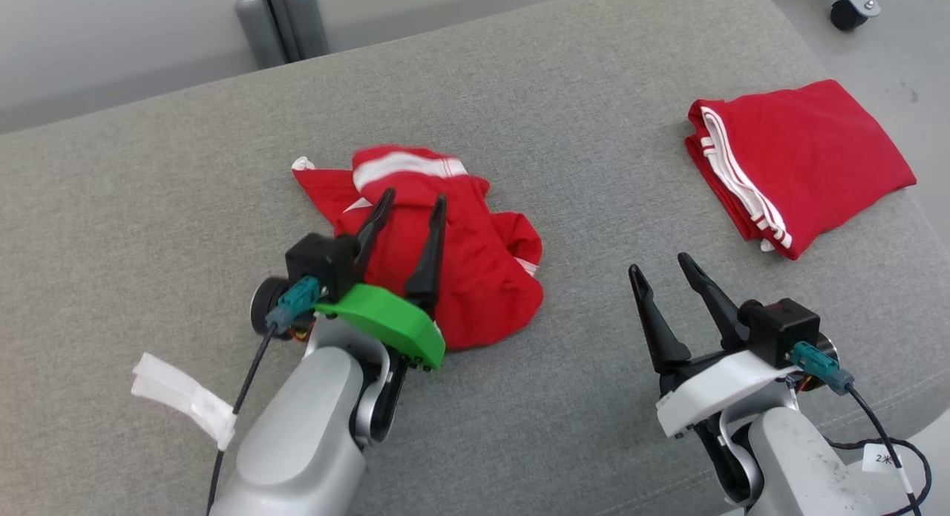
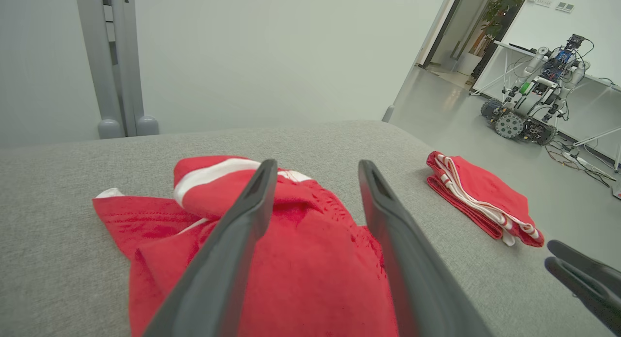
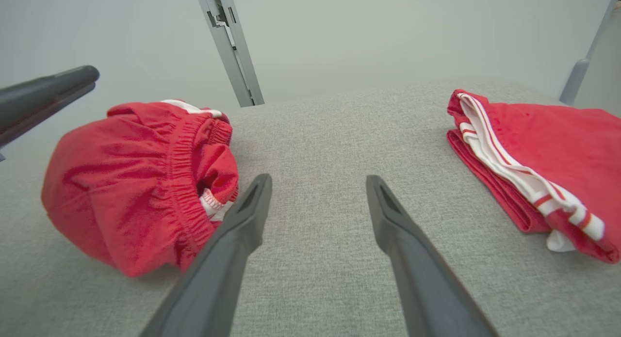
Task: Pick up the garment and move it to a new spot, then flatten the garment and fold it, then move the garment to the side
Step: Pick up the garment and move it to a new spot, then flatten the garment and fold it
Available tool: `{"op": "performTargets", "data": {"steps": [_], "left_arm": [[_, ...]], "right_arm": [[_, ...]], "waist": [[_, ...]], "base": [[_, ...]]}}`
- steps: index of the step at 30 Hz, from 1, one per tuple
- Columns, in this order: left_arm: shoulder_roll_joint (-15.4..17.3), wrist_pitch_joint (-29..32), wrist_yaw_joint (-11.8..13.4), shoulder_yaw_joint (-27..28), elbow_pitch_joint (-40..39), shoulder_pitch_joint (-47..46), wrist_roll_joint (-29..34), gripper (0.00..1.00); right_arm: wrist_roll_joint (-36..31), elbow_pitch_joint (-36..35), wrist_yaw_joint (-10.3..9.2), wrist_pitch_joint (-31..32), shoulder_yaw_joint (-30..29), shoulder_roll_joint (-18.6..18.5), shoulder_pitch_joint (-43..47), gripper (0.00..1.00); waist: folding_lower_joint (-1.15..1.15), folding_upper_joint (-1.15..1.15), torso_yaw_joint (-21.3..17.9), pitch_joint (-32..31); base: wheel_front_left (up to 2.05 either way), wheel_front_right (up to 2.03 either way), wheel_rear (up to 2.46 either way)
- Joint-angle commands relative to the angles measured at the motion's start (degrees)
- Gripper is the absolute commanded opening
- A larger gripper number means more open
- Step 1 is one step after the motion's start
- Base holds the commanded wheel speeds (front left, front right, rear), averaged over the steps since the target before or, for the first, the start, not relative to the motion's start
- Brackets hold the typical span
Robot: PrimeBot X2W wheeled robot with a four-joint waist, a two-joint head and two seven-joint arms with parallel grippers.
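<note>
Left wrist view: second robot (image 2: 533,102) in background | left tool (image 1: 414,197), right tool (image 1: 659,263) released | garment (image 1: 482,278) crumpled

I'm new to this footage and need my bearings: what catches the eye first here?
A crumpled red garment with white stripes sits heaped in the middle of the grey cushion, with the left gripper open over it. Near the right edge lies a neatly folded red garment, and the right gripper is open over bare cushion.
</note>
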Motion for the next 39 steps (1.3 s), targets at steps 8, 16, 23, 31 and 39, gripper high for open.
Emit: {"op": "performTargets", "data": {"steps": [8,16,23,31,39], "left_arm": [[0.46,-0.16,3.33,8.38,-1.46,11.35,7.49,1.00],[0.40,-0.07,3.07,18.17,-7.38,22.31,14.71,1.00],[0.28,-0.07,3.61,22.39,-12.71,30.20,16.10,1.00],[0.28,-0.07,5.12,22.43,-14.30,32.92,16.08,1.00],[0.28,-0.07,5.19,21.48,-14.44,29.90,16.11,1.00]], "right_arm": [[-0.39,0.63,-0.09,-0.22,-1.17,-0.17,2.27,1.00],[-0.92,1.68,-0.09,-0.22,-1.96,-0.17,5.29,1.00],[-1.19,2.60,-0.09,-0.22,-2.14,-0.17,7.51,1.00],[-1.29,2.74,-0.09,-0.22,-2.92,-0.16,7.62,1.00],[-2.18,3.66,-0.09,-0.22,-2.42,-0.16,3.20,1.00]], "waist": [[0.00,-0.01,3.69,-3.53],[0.00,-0.01,5.94,-7.79],[0.00,-0.01,6.43,-9.22],[0.00,-0.01,6.95,-8.61],[0.00,-0.01,8.79,-5.84]], "base": [[0.00,0.00,0.00],[0.00,0.00,0.00],[0.00,0.00,0.00],[0.00,0.00,0.00],[0.00,0.00,0.00]]}}
